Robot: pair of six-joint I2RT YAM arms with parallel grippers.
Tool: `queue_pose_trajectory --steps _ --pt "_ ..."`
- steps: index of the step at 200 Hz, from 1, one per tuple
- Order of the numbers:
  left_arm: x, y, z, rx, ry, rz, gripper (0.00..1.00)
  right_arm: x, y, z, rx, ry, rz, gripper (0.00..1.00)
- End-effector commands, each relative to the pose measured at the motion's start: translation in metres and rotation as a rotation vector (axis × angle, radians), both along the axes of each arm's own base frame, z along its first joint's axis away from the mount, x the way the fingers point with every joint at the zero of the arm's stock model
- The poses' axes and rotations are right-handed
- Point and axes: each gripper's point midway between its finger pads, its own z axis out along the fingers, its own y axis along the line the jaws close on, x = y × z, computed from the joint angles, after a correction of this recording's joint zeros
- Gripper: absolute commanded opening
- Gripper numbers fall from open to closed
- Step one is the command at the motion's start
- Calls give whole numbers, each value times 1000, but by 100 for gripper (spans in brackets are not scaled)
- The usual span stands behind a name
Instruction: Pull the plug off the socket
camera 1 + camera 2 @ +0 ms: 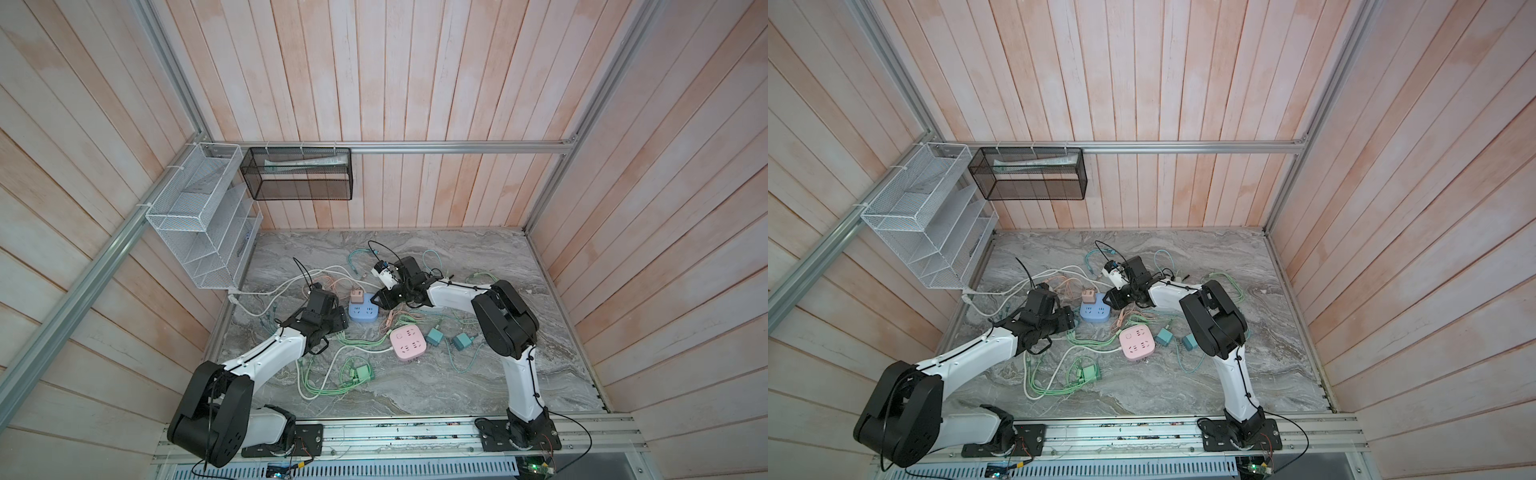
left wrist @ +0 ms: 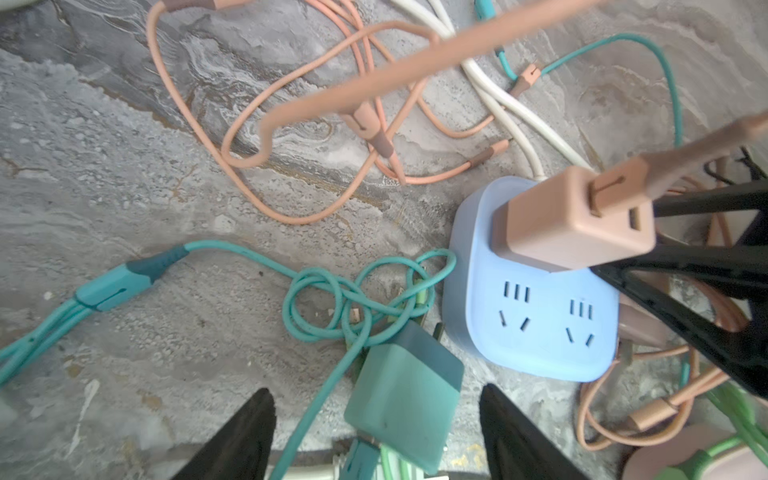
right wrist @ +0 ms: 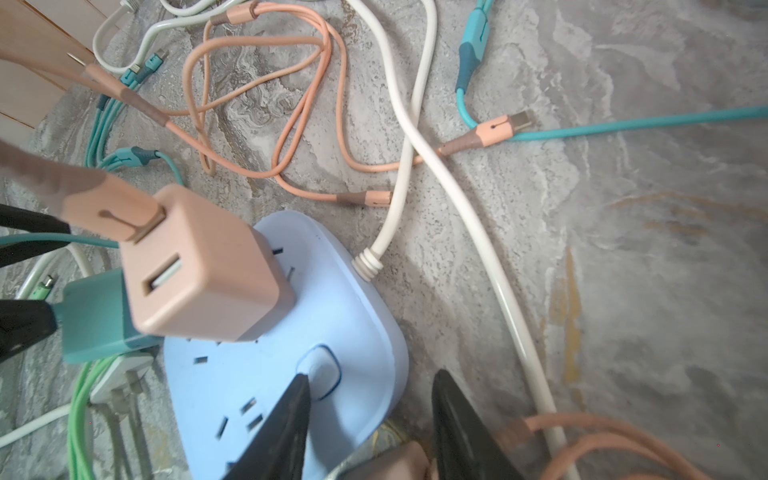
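Blue socket: peach plug is seated in its top, not yet pulled. Teal plug lies free just beside the socket, so the job looks partway done. Left gripper sits low beside the socket, spread around the teal plug without touching it. Right gripper straddles the socket's edge, half spread; I cannot tell whether it clamps.

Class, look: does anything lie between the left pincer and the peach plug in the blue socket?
Yes. A teal plug lies between the jaws of the open left pincer, short of the blue socket that holds the peach plug; looped teal cable lies there too.
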Motion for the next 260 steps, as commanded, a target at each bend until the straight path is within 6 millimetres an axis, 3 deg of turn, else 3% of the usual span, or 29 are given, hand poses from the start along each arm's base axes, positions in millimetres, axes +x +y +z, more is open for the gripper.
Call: queue_pose_trajectory --steps 1,82,130,182,260 --pt "2 5 15 31 -28 34 80 -32 -42 -69 -214 169 -19 46" --pt "0 18 44 95 -69 102 82 -33 -41 -68 -204 162 -8 46" --pt "14 -13 63 139 -109 -15 82 -32 -38 -63 -188 151 -9 46" --pt "39 -58 50 143 -93 -155 80 -34 -39 -62 -183 153 -11 47" --pt "70 -81 23 157 -90 -200 74 -34 -40 -63 -188 162 -19 47"
